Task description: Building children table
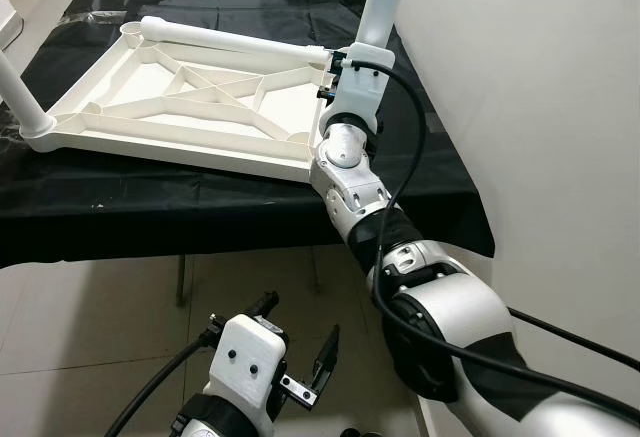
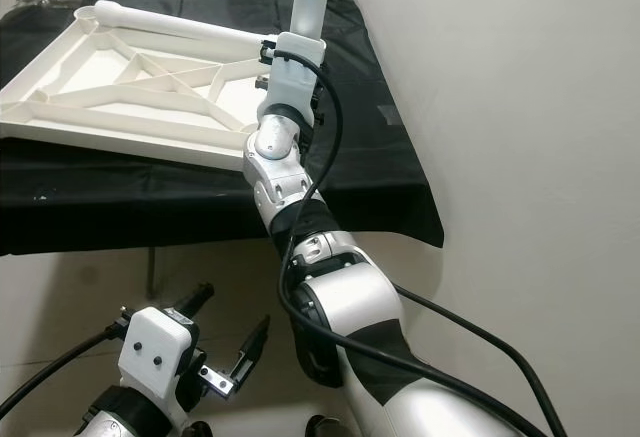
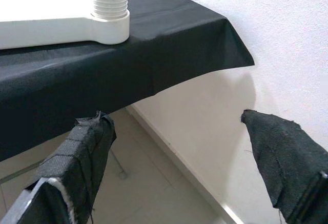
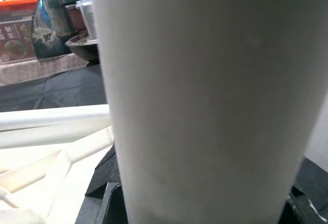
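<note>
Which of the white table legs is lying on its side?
The long leg resting across the far edge of the upturned tabletop lies flat. The leg at the right claw and the one at the left corner stand upright.

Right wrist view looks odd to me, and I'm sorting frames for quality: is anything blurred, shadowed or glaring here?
Right wrist view: the white leg sits so close it is soft and featureless, the background sharper. Left wrist view: sharp, a soft shadow on the wall under the black cloth. Eye views: sharp, even light, mild sheen on the cloth, no hard glare on the tabletop.
</note>
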Controlling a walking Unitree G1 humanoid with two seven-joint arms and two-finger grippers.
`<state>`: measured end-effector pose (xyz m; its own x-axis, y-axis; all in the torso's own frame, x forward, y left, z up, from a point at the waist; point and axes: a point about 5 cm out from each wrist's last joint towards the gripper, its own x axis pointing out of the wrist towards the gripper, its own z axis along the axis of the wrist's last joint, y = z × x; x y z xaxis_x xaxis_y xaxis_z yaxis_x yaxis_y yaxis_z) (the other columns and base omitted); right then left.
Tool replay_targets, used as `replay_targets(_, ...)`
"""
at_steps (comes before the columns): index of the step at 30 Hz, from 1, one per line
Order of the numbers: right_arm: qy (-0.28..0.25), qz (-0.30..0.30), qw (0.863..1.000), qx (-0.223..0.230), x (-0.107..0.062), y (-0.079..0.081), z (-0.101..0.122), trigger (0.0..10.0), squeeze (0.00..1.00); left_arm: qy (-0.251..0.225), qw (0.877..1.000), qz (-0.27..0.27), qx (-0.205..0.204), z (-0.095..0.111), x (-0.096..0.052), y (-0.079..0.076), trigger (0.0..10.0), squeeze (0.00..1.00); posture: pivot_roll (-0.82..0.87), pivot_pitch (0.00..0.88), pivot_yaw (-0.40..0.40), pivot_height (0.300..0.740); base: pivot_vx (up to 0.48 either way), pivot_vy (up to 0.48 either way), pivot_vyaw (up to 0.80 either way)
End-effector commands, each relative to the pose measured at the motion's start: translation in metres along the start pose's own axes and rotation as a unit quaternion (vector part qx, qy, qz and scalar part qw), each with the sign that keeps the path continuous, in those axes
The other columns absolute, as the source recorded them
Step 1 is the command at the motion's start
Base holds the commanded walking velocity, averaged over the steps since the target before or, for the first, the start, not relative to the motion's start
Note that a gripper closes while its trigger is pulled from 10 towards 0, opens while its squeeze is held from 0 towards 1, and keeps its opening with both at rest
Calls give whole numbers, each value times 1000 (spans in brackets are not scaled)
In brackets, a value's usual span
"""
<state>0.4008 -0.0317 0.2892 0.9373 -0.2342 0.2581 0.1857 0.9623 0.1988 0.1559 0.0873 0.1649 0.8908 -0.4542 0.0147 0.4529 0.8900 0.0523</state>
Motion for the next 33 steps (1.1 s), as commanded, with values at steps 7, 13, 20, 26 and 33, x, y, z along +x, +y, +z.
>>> replay_targets(7, -53, 41, 996, 57, 11, 5, 41, 10000, 0, 16, 1000, -3, -1, -8, 0, -1, 10000, 0, 120, 195, -48, 740, 0, 0, 0)
replay_targets(13, -87, 116, 984, 100, 12, 10, 63, 10000, 0, 18, 1000, 0, -3, -9, 2, 0, 10000, 0, 116, 190, -49, 740, 0, 0, 0)
replay_targets(20, -39, 251, 960, 120, -3, 14, 35, 10000, 0, 43, 998, 51, 19, -14, 11, 21, 10000, 1000, 113, 179, -51, 740, 0, 0, 0)
replay_targets(26, -11, 348, 926, 146, -26, 0, 18, 10000, 0, 50, 989, 94, 105, -6, 29, 58, 10000, 824, 109, 161, -45, 740, 0, 0, 0)
replay_targets(33, 12, 407, 899, 158, -48, -5, 11, 10000, 0, 43, 986, 80, 141, 2, 42, 66, 10000, 0, 106, 140, -34, 740, 0, 0, 0)
